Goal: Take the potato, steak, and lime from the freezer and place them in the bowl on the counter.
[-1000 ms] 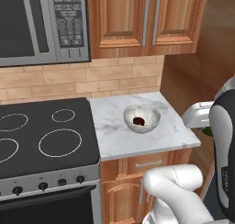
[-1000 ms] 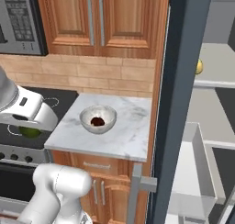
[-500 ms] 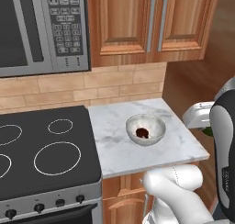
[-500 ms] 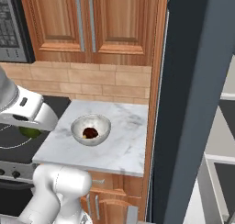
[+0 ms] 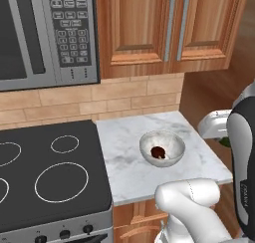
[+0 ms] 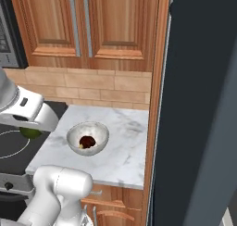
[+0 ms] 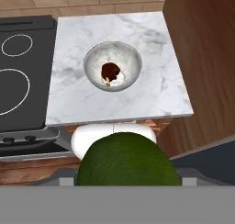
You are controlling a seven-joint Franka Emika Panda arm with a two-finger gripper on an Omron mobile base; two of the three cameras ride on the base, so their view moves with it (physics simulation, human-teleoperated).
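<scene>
Step in hand: carrying the lime (image 7: pixel 127 159) to the bowl (image 7: pixel 93 57). Gripper (image 7: pixel 127 175) clamped on the lime, high above the counter's (image 7: pixel 73 99) front edge, well short of the bowl. Steak (image 7: pixel 110 71) lies in the bowl; a yellow sliver beside it is probably its bone end. Next move calls for travel forward over the bowl, lowering, then release. Fingertips hidden behind the lime; freezer (image 6: pixel 203 104) cut off at frame edge

Steak (image 7: pixel 110 71) in bowl (image 7: pixel 94 62) on counter (image 7: pixel 156 87) — stovetop (image 7: pixel 23 76) alongside.
</scene>
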